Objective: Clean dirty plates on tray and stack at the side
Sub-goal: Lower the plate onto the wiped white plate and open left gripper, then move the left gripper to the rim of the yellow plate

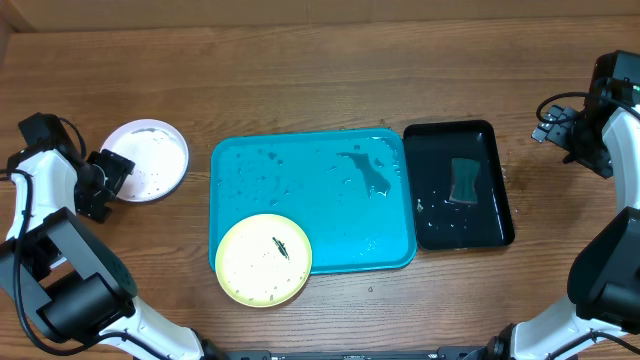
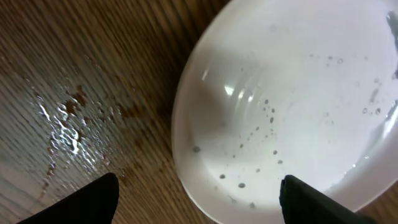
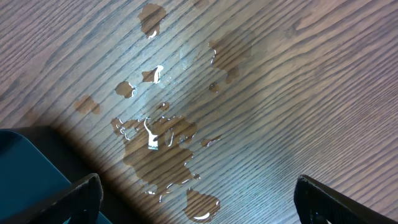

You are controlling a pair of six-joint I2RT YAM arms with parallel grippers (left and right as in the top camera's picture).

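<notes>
Wooden table (image 1: 300,70), brown grain running across. Glossy black tray (image 1: 438,148) sits on it, right of centre, long side running away from the near edge. Grey-green sponge (image 1: 463,181) lies inside the black tray, upper-middle, with small wet glints on the tray floor near it. Right wrist view: water puddle (image 3: 158,146) on bare wood, with scattered smaller drops around it. Left wrist view: a wet shiny patch (image 2: 65,121) on the wood.
</notes>
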